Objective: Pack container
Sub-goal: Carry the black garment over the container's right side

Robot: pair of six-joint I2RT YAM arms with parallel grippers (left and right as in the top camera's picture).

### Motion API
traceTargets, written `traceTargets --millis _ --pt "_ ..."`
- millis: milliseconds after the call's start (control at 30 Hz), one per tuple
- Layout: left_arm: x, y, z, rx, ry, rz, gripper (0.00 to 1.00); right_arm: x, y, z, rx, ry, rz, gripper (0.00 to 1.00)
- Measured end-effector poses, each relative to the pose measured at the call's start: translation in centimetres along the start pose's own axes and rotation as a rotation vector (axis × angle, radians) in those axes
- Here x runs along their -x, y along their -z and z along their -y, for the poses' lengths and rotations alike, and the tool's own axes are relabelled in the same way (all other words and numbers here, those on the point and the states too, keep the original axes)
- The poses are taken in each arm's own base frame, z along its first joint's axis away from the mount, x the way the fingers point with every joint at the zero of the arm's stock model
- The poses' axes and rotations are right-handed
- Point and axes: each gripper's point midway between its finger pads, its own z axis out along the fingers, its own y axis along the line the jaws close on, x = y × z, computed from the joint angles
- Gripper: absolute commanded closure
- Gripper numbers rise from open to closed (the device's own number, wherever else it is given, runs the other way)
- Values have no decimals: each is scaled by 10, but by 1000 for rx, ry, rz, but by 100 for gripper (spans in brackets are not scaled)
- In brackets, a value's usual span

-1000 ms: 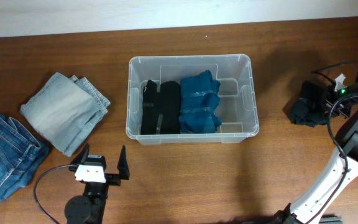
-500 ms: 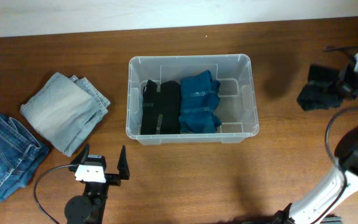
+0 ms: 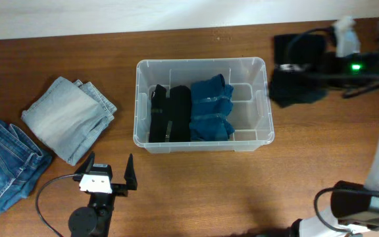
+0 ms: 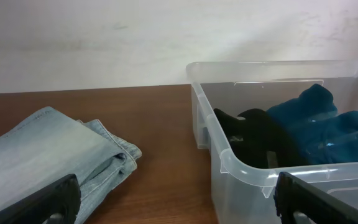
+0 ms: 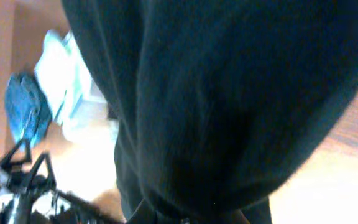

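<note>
Container: the clear container (image 3: 263,105) stands in the middle of the desk (image 3: 196,191), its long side running left to right.
Contents: a folded black garment (image 3: 170,113) lies in its left part and a folded blue garment (image 3: 210,108) touches it on the right; the strip at the right wall is bare.
Left end effector: the left end effector (image 3: 110,161) sits low at the near edge of the desk, in front of the container's left corner, jaws spread wide with nothing between them.
Right end effector: the right end effector (image 3: 293,71) is raised just off the container's far right corner, closed on a dark garment (image 3: 297,91) that hangs beneath it.
Desk, left side: folded light denim (image 3: 68,117) lies close to the container, and darker blue jeans (image 3: 2,161) lie beside it at the edge.
Overhead only: the full layout and both arms.
Left wrist only: a low side look over the container's rim at both garments, with the light denim nearby and its own finger (image 4: 42,202) at the bottom corner.
Right wrist only: the dark cloth fills much of the frame, blurred; the grip itself is hidden.
</note>
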Motion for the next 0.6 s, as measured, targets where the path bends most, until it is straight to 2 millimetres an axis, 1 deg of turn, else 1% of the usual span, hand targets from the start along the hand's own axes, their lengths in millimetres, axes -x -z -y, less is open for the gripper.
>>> traceTargets --millis 133,200,333,433,600 --pt "0 0 0 0 0 0 0 -5 -28 -25 15 63 -72 92" --pt "0 0 0 0 0 0 0 -6 -43 -31 1 92 -99 91" --pt "0 0 0 0 0 0 1 -11 -79 -41 -8 121 -147 91" --pt "0 0 0 0 0 0 1 -18 -101 -39 -29 90 -185 92" --pt "0 0 0 0 0 0 0 -28 -127 -12 -134 -7 -216 92"
